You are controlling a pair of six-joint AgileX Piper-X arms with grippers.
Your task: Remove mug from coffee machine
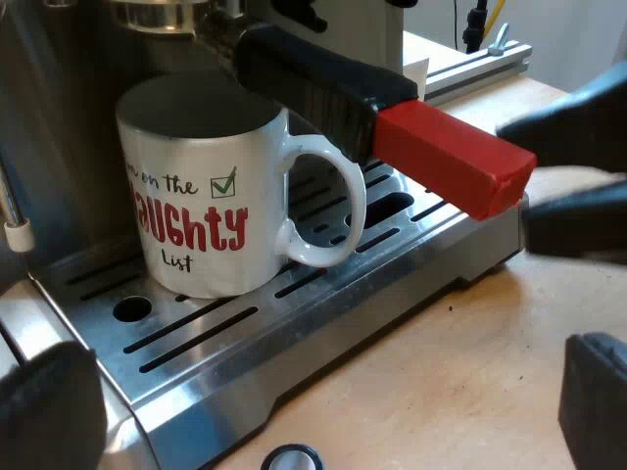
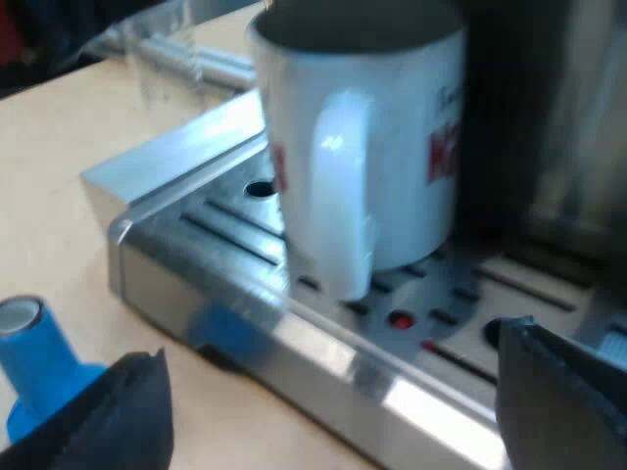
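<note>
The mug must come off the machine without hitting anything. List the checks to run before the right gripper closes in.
1. Right gripper open: ok, fingers wide apart.
2. Mug upright on the drip tray: ok.
3. Mug handle faces the right gripper: ok.
4. Room to lift straight up: not ok, the holder's red-ended handle runs close over the rim.
5. Mug's fill: cannot tell.
6. Blue tamper out of the way: ok, on the table apart from the tray.

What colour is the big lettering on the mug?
Red, on a white mug; clearest in the left wrist view.
</note>
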